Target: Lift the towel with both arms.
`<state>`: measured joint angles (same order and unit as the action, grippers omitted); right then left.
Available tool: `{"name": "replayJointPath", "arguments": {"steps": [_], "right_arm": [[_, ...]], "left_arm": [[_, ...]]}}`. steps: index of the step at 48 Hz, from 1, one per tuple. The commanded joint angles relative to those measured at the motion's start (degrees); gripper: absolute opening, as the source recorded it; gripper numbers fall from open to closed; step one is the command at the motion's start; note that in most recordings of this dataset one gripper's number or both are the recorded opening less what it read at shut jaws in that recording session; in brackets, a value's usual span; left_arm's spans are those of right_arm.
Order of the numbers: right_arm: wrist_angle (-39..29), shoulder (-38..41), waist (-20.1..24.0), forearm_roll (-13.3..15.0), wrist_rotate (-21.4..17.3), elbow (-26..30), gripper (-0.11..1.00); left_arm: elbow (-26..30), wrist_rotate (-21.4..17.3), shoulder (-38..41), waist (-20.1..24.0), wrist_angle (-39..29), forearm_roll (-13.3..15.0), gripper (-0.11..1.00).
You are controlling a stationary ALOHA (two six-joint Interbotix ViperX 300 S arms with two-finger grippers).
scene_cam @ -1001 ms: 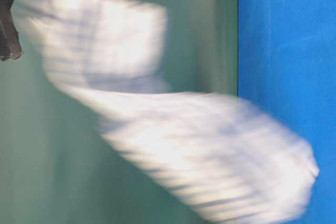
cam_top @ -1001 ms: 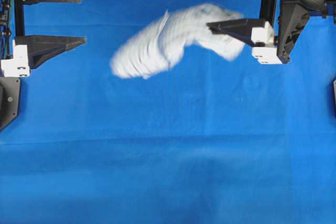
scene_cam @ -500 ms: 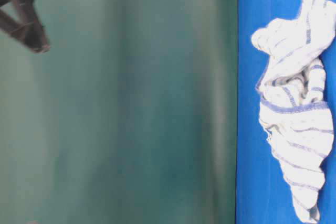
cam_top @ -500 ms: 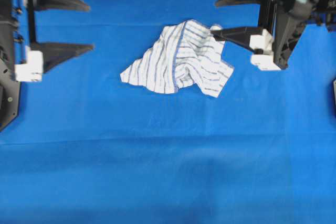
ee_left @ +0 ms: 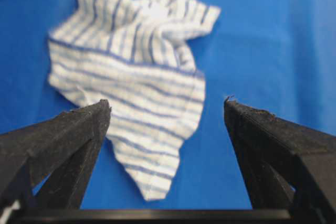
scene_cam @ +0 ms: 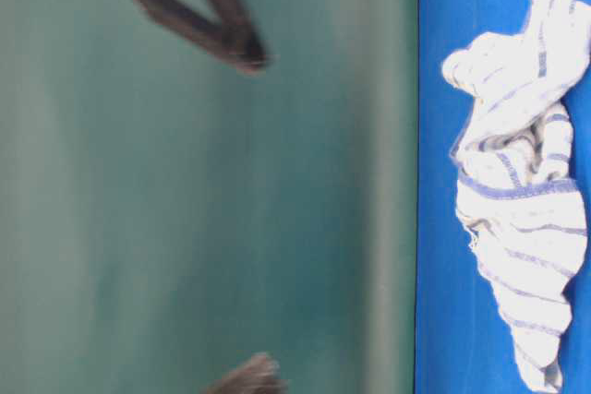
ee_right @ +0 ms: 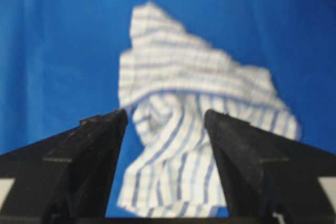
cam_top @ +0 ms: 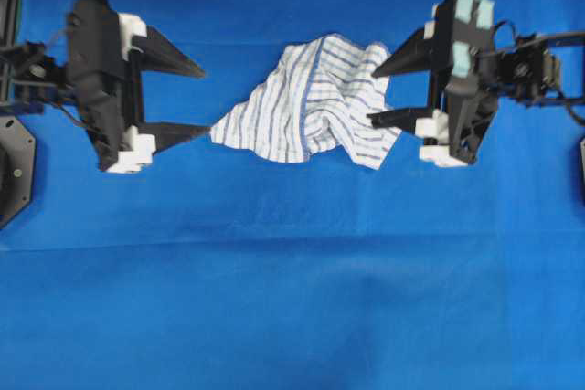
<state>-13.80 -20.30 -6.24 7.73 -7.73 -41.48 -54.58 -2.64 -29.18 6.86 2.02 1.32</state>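
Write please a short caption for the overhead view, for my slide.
Two open grippers, left and right, flank a crumpled striped towel on blue cloth.

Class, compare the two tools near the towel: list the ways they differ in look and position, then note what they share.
1. The right tool carries pale teal parts; the left tool shows only black and white.
2. In the overhead view the right tool's fingertips overlap the towel; the left tool's upper fingertip stands clear of it, the lower one at its corner.

Shared: both are open, point at the towel, and hold nothing.

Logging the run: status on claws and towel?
Left claw open, not yet at towel's corner. Right claw open, high above opposite edge. Towel crumpled on blue cover, ungripped. Nothing in the way.
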Motion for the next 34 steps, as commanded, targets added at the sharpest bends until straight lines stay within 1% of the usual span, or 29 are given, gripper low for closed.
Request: {"name": "replayJointPath", "arguments": {"steps": [1, 7, 12, 28, 34], "right_arm": [[3.8, 1.1, 0.0, -0.2, -0.8, -1.3, 0.64], [7.9, 4.7, 0.0, -0.2, -2.5, -4.0, 0.64], [10.0, 8.1, 0.0, -0.2, -3.5, -5.3, 0.64], [14.9, 19.6, 0.4, -0.2, -6.2, -5.3, 0.64], [16.4, 22.5, 0.6, -0.2, -6.9, -5.1, 0.64]], "left_arm": [[-1.0, 0.0, 2.6, -0.1, 5.0, -0.1, 0.93], [-3.3, 0.0, 8.0, -0.1, 12.6, -0.1, 0.93], [-3.9, 0.0, 12.7, -0.1, 16.3, -0.1, 0.93], [-1.8, 0.1, 27.9, -0.1, 20.7, -0.1, 0.92], [-0.8, 0.2, 30.9, -0.1, 21.2, -0.1, 0.92]]}}
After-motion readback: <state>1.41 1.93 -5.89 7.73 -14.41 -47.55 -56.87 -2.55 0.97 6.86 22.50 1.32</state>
